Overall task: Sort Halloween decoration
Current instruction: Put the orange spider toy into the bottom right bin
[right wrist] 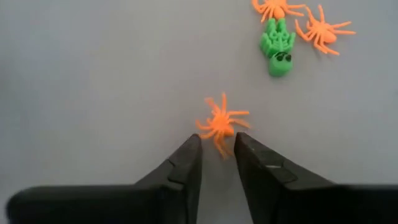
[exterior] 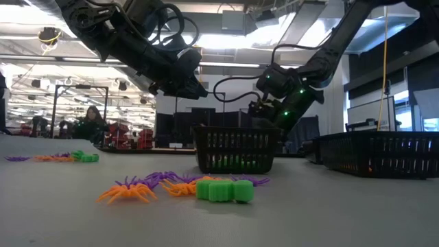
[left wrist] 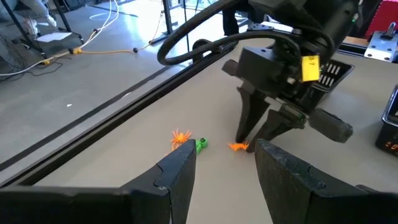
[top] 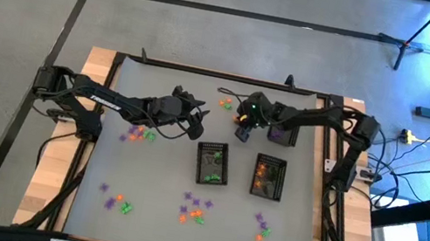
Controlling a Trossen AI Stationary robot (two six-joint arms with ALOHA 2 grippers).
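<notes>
Hiding most of its own fingers in the high view, the right gripper hangs low over the far middle of the table; its wrist view shows the tips slightly parted, with an orange spider lying on the grey surface just at their ends, one leg reaching between them, not pinched. A green skeleton trinket and two more orange spiders, one cut off by the picture's edge, lie near. The left gripper hovers just left of it, fingers spread and empty. Three black mesh baskets stand right of centre, the far one mostly covered by the right arm. Open tabletop remains along the left and near edges, where small orange, green and purple clusters lie scattered, too small to make out singly.
</notes>
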